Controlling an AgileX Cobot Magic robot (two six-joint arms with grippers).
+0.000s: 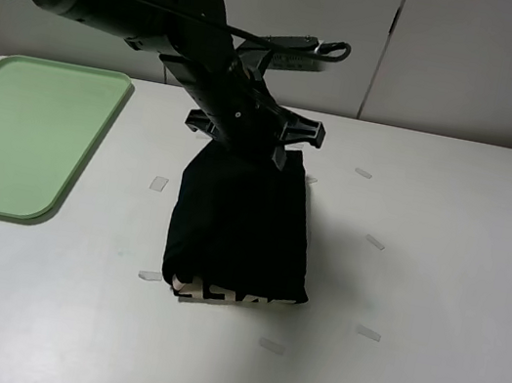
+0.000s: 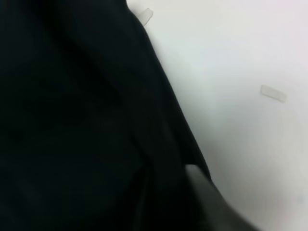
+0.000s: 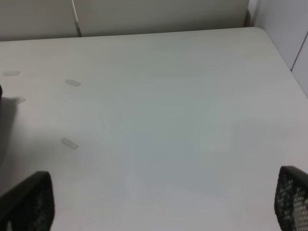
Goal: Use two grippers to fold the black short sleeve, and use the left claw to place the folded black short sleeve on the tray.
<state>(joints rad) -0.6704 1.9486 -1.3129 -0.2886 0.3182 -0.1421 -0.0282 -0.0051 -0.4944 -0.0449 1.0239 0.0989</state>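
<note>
Folded black short sleeve [image 1: 241, 234], left claw [image 1: 247, 145] seemingly on its far edge.

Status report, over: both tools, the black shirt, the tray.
Left tool at far edge of folded shirt, grip unclear. Right tool open, empty. Shirt on table, not yet on tray. Only tape marks between.

black short sleeve [image 1: 241, 219]: soft matt cloth
tray [image 1: 7, 143]: smooth plastic
tabletop [image 1: 446, 295]: smooth, matt white
my right pincer [image 3: 161, 201]: matt black, dimpled pads [image 3: 292, 198]
</note>
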